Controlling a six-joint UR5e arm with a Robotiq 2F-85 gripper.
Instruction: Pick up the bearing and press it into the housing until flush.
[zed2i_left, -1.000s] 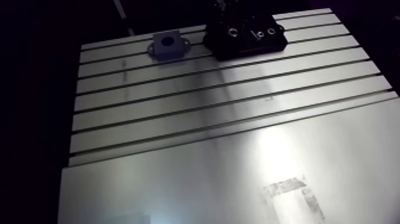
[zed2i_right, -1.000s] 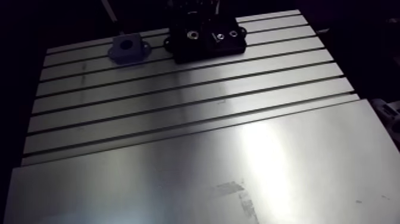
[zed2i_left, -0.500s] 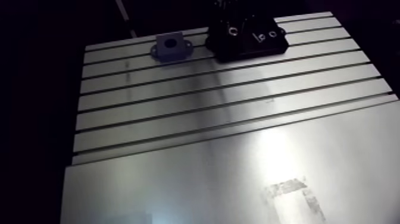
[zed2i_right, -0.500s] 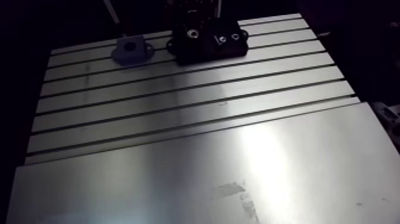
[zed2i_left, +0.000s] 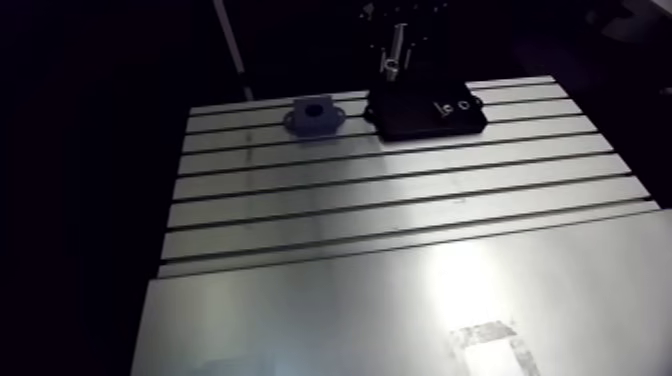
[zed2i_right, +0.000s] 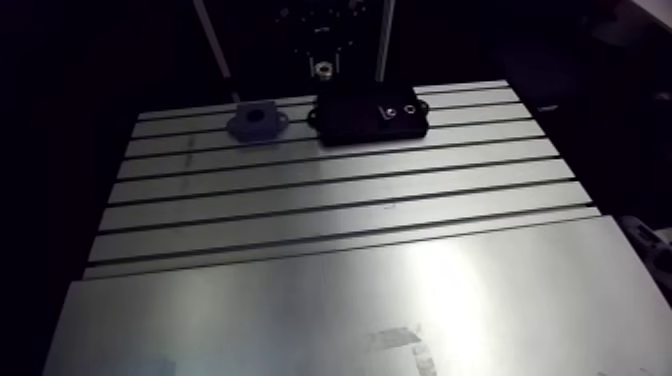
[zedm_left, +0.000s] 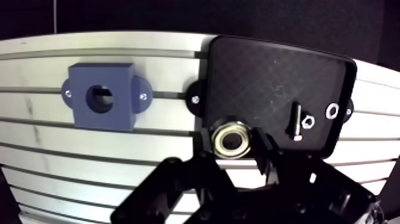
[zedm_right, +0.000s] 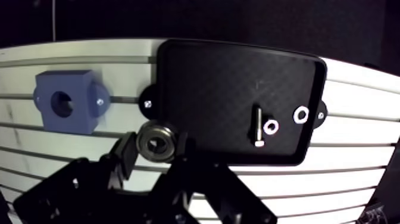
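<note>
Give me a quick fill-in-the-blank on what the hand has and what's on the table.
1. The hand is shut on the ____.
2. The hole in the blue housing is ____.
3. On the black tray lie a bolt and ____ small rings.
Missing words: bearing; empty; two.
</note>
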